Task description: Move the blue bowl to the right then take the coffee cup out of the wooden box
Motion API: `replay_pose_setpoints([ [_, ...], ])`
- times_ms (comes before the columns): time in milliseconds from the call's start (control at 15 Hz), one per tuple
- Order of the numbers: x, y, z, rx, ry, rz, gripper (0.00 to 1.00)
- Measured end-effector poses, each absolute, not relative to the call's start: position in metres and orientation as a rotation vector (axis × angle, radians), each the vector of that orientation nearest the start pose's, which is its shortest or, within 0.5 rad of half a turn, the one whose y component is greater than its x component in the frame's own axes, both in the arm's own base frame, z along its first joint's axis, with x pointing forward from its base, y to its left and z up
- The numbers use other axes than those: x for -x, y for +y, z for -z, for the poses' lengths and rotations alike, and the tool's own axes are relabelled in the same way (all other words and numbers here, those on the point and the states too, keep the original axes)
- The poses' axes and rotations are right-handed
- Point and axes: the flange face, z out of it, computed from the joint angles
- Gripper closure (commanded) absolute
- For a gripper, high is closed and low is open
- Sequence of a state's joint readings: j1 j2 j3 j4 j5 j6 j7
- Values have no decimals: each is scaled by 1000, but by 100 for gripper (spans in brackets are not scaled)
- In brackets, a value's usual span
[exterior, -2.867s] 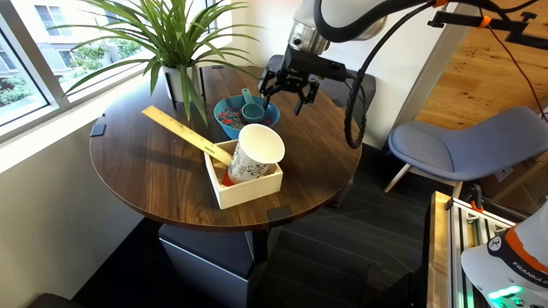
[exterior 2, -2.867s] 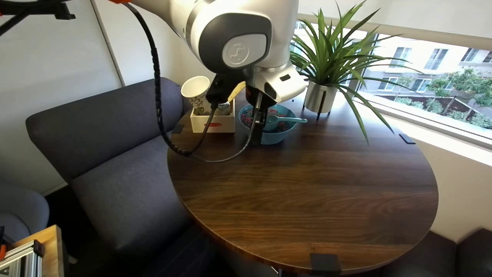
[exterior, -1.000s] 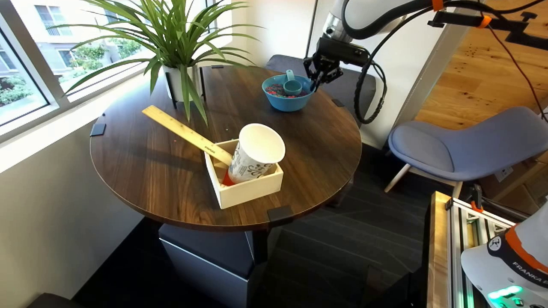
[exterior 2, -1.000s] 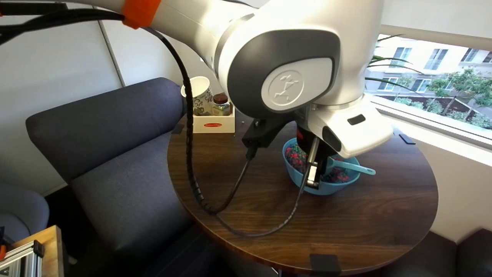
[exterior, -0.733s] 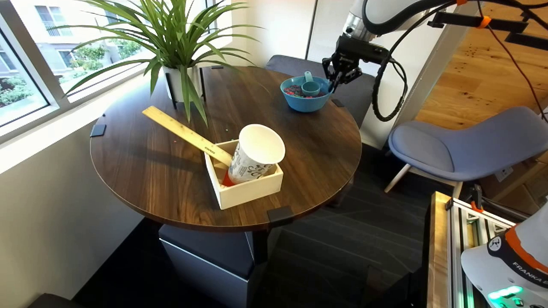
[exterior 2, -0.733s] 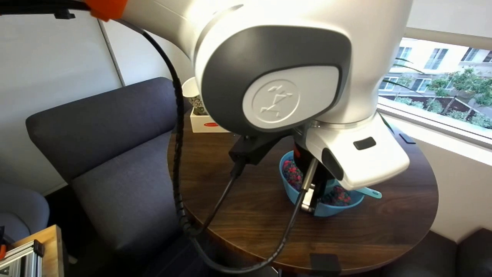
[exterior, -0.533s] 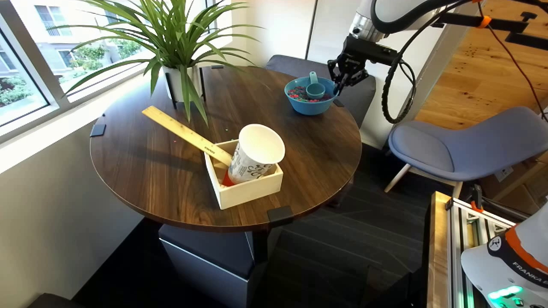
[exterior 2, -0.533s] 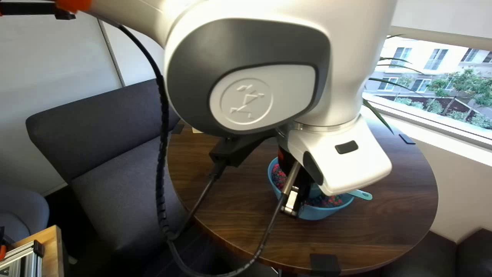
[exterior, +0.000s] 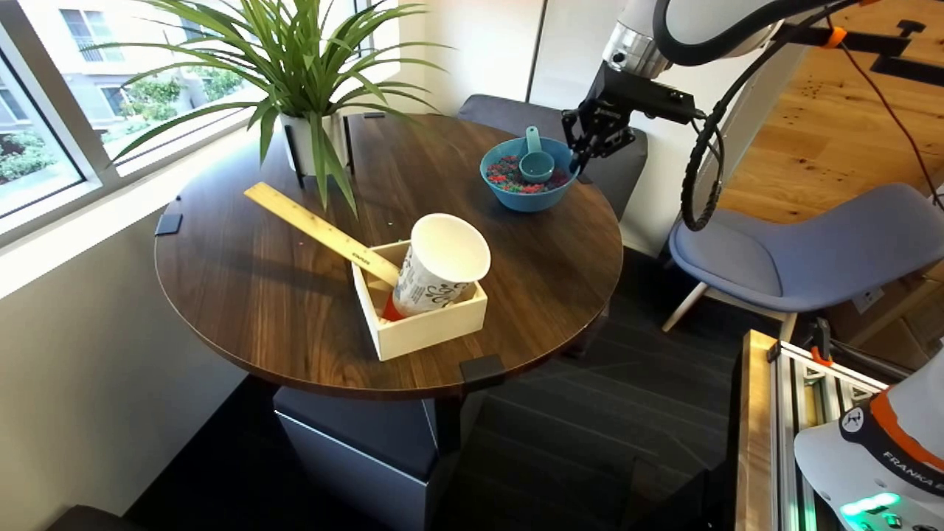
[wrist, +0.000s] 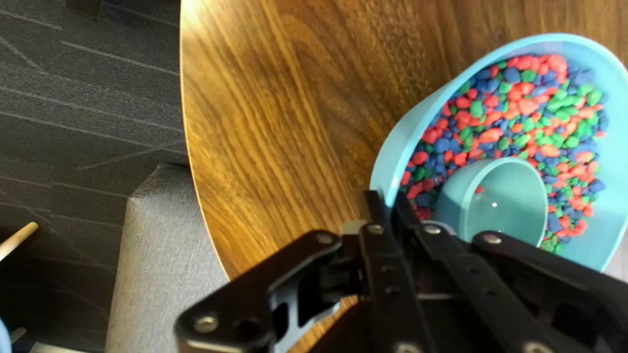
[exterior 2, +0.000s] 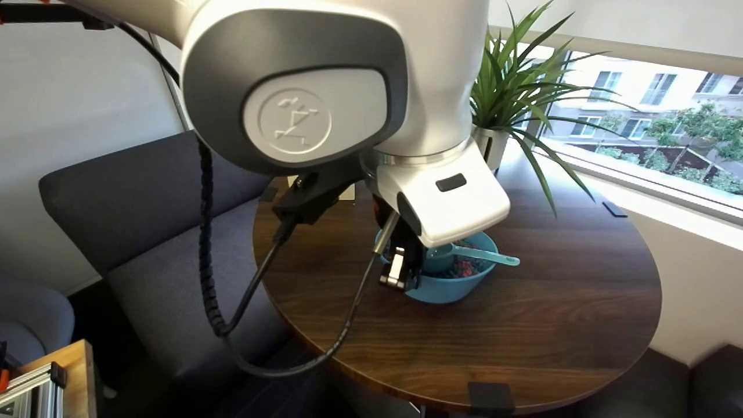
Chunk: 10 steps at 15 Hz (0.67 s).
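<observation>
- Wrist view: the rim of the blue bowl (wrist: 613, 166) is pinched by the gripper (wrist: 389, 198), one finger being set outside the wall and the other inside — the two are drawn close together, with only the thin rim held between them.
- In the same view, most of the bowl is seen to the right of the fingertips and beyond them; red, green and blue pebbles (wrist: 520, 113) are contained in it.
- A teal scoop (wrist: 508, 201) is lodged among the pebbles, near the inner finger; its handle is pointed past the rim in both exterior views.
- In an exterior view, the bowl (exterior: 527, 200) is gripped at the right-hand side of its rim; its base is resting on the round table (exterior: 295, 324).
- The coffee cup (exterior: 431, 284) is held, leaning, in the wooden box (exterior: 431, 330) — well apart from both gripper and bowl, which are seen beyond it.
- A ruler (exterior: 317, 225) is propped in the box beside the cup, one end extended over the box's wall.
- In an exterior view, the cup is hidden by the arm (exterior 2: 296, 116), and only small parts of the box are shown.
</observation>
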State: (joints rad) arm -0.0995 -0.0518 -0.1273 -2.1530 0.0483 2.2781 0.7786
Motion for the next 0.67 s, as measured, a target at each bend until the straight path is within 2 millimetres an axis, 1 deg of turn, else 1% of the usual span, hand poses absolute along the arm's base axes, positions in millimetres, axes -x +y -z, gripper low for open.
replay_pose_setpoints([
  [67, -531, -118, -437, 2649, 1493, 238, 98],
  [133, -531, -114, -436, 2654, 1485, 236, 68],
  [200, -532, -112, -434, 2659, 1480, 237, 67],
  [400, -530, -112, -428, 2687, 1490, 232, 46],
  [467, -530, -112, -427, 2692, 1498, 235, 38],
  [533, -530, -114, -428, 2697, 1503, 241, 31],
  [600, -531, -115, -431, 2699, 1504, 251, 23],
  [667, -532, -117, -437, 2696, 1499, 267, 16],
])
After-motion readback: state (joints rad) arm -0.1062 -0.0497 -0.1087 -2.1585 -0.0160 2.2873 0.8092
